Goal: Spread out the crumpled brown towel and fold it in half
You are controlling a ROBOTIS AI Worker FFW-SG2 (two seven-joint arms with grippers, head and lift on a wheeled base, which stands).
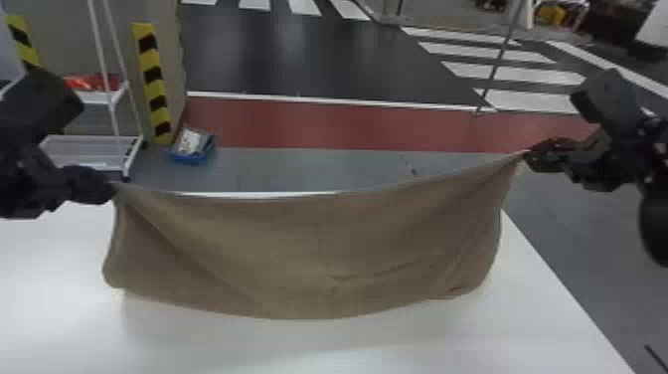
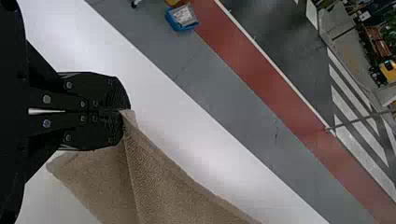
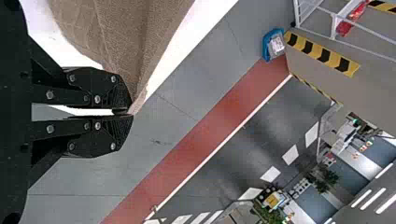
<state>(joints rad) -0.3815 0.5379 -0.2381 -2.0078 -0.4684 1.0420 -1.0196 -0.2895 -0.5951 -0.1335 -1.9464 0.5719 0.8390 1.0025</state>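
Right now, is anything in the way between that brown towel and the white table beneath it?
Nothing visible stands between them. The left end effector and right end effector each pinch an upper corner of the towel, which hangs over the white table.

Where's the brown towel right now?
In the head view, the brown towel hangs between the left gripper and the right gripper, over the white table.

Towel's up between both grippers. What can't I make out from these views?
- Back of the brown towel: head view, behind its own front.
- Cloth pinched inside the left gripper: left wrist view, covered by its fingers.
- Cloth pinched inside the right gripper: right wrist view, same reason.
- Rest of the towel: both wrist views, cut by the edge.
- Contents of the blue bin: head view, too small.
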